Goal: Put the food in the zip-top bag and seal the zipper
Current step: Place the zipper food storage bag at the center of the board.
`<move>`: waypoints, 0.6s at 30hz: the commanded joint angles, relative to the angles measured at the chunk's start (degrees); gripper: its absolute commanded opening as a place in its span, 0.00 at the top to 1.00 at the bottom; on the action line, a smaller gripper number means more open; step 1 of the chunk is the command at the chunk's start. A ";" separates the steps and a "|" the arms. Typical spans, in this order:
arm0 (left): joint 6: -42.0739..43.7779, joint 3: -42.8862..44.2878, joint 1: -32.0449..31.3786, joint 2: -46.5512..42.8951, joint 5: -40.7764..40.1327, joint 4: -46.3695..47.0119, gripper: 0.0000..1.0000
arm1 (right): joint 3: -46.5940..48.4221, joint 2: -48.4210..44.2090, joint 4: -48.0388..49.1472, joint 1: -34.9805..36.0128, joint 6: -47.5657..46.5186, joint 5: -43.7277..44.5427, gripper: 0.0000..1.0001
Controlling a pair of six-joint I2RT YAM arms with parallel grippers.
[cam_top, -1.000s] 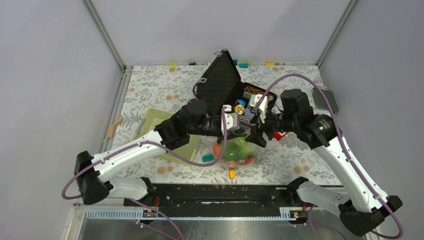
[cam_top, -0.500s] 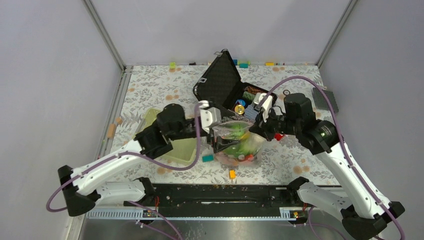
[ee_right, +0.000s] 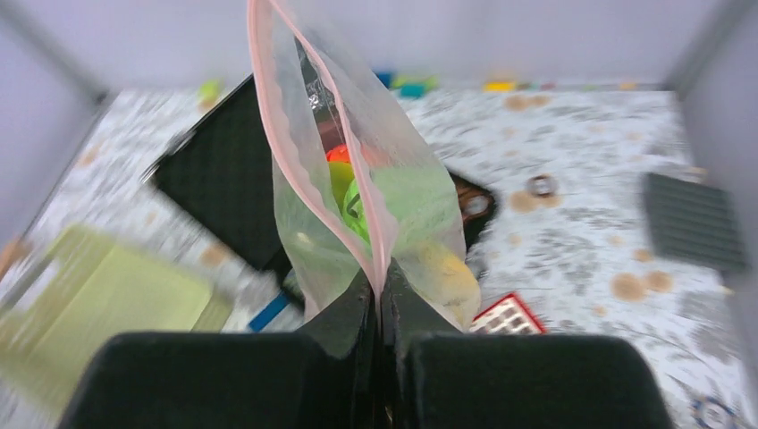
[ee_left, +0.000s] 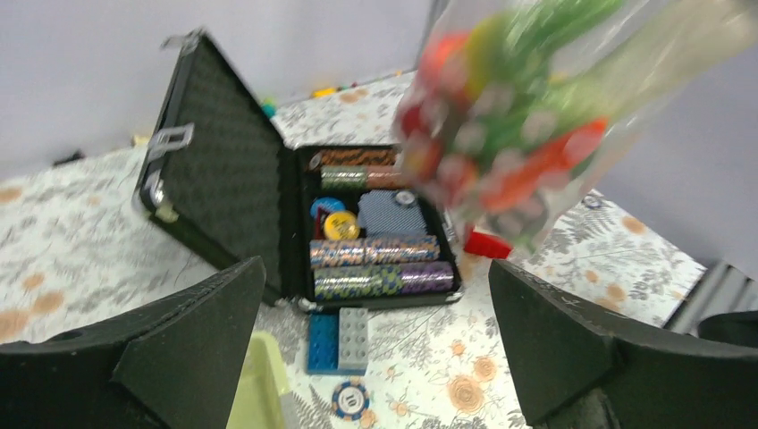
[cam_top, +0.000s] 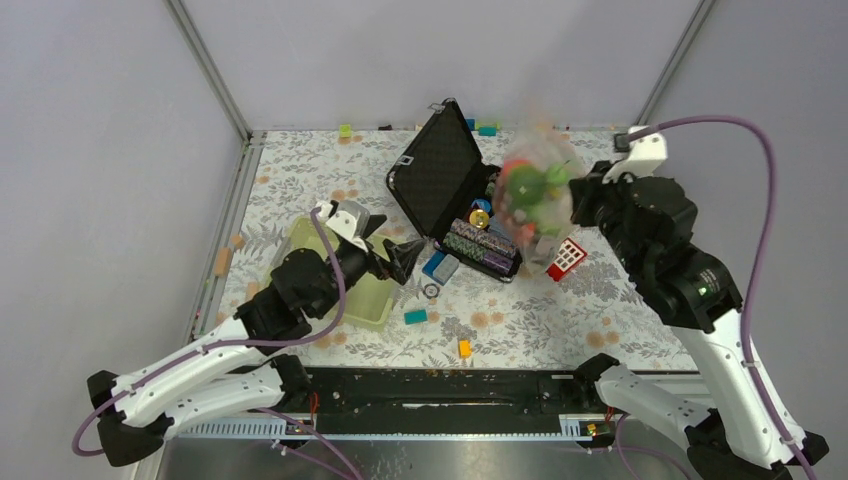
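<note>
The zip-top bag (cam_top: 530, 195) hangs in the air above the open black case, blurred by motion. My right gripper (ee_right: 382, 295) is shut on the bag's mouth edge, with the pale pink zipper (ee_right: 295, 134) running up from the jaws. The food shows inside the bag: a green leaf (ee_right: 375, 201), a yellow piece (ee_right: 442, 273) and an orange-red piece (ee_right: 338, 154). In the left wrist view the bag (ee_left: 527, 116) swings at the upper right. My left gripper (cam_top: 400, 258) stands wide open and empty over the table, well left of the bag, beside the basket.
An open black case (cam_top: 440, 165) holds rows of poker chips (cam_top: 480, 245). A light green basket (cam_top: 340, 290) sits at the left. A blue and grey block (ee_left: 340, 340), a loose chip (ee_left: 350, 399), a red piece (cam_top: 566, 258), a teal block (cam_top: 415, 316) and an orange block (cam_top: 464, 347) lie on the floral cloth.
My left gripper opened, let go of the bag and drew back left. My right gripper shut on the bag's mouth and lifted it up and toward the far right.
</note>
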 commanded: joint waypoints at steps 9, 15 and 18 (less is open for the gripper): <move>-9.82 -3.03 2.18 1.76 -10.31 2.31 0.01 | 14.63 18.14 10.18 -16.01 1.06 22.47 1.00; -11.44 -4.60 2.74 3.97 -10.19 2.61 0.01 | 27.06 33.59 9.45 -25.98 5.71 20.57 1.00; -12.14 -5.77 2.90 4.04 -9.24 4.25 0.01 | 30.52 38.45 2.30 -30.18 13.82 22.13 1.00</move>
